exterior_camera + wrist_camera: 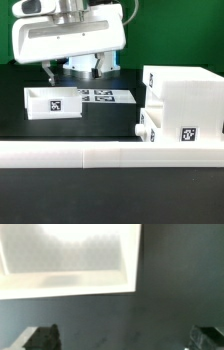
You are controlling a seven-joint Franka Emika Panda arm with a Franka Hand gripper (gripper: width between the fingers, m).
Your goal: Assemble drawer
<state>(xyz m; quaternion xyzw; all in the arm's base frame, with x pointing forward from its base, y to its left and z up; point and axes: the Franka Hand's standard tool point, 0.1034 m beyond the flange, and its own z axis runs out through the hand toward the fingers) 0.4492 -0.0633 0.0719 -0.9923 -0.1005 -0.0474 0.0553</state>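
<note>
The large white hollow casing stands at the exterior view's right, with tags on its front. A small white tagged part juts out at its lower left; I cannot tell whether it is the second tray. An open white box tray sits on the black table at the exterior view's left, and also shows in the wrist view. My gripper hangs above the table just in front of the tray. It is open and empty, and in the wrist view its fingertips are spread wide over bare table beside the tray.
The marker board lies flat between the tray and the casing. A long low white rail runs across the front of the table. A green wall stands behind.
</note>
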